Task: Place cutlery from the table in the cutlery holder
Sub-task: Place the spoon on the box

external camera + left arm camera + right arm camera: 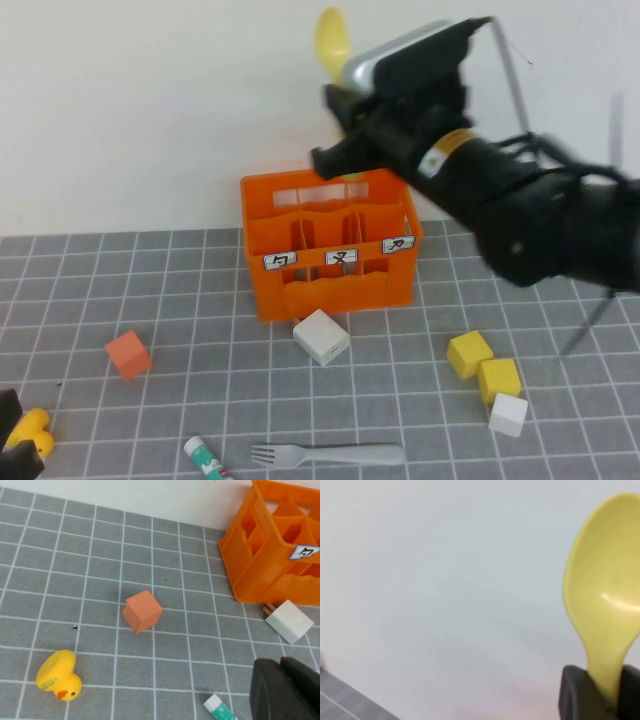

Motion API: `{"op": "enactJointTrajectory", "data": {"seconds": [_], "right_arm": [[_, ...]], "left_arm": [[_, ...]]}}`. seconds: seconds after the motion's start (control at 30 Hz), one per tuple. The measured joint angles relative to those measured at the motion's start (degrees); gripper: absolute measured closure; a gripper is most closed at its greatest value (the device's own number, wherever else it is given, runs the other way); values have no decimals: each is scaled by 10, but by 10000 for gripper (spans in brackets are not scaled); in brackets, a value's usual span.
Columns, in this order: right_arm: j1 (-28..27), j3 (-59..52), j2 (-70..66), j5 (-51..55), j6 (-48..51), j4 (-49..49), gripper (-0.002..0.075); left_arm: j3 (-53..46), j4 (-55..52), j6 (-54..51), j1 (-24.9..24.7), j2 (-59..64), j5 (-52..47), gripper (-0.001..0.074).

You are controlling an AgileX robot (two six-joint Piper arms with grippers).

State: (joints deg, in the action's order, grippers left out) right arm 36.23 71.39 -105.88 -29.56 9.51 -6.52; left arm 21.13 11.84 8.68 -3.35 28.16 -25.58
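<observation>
My right gripper [345, 115] is shut on the pale yellow spoon [333, 40] and holds it upright, bowl up, above the back of the orange cutlery holder [330, 290]. In the right wrist view the spoon [602, 595] rises from between the fingers of the right gripper [605, 690] against the white wall. The grey fork [330, 456] lies flat on the table [200, 300] near the front edge, in front of the holder. My left gripper [10, 425] rests at the front left corner; in its wrist view it [280, 667] is shut and empty. The holder [260, 580] also shows there.
An orange cube [128, 354] lies left of the holder and a white block [321, 337] just in front of it. Two yellow blocks [469, 354] and a white one [508, 413] lie at the right. A white-and-green tube [205, 458] and a yellow duck [57, 675] lie at the front left.
</observation>
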Motion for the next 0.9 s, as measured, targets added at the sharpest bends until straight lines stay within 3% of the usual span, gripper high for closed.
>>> {"op": "enactJointTrajectory", "data": {"seconds": [0.1, 0.2, 0.7, 0.77, 0.9], "right_arm": [[1, 22, -48, -70, -99, 120, 602], [1, 41, -99, -126, -148, 170, 602], [1, 95, -244, -189, -222, 242, 597], [1, 97, -251, -190, -222, 248, 566], [1, 97, -254, -195, -222, 256, 419]], "left_arm": [[0, 0, -7, 0, 0, 2, 736], [0, 0, -8, 0, 0, 2, 736], [0, 0, -8, 0, 0, 2, 736], [0, 0, -8, 0, 0, 2, 736], [0, 0, -8, 0, 0, 3, 736]]}}
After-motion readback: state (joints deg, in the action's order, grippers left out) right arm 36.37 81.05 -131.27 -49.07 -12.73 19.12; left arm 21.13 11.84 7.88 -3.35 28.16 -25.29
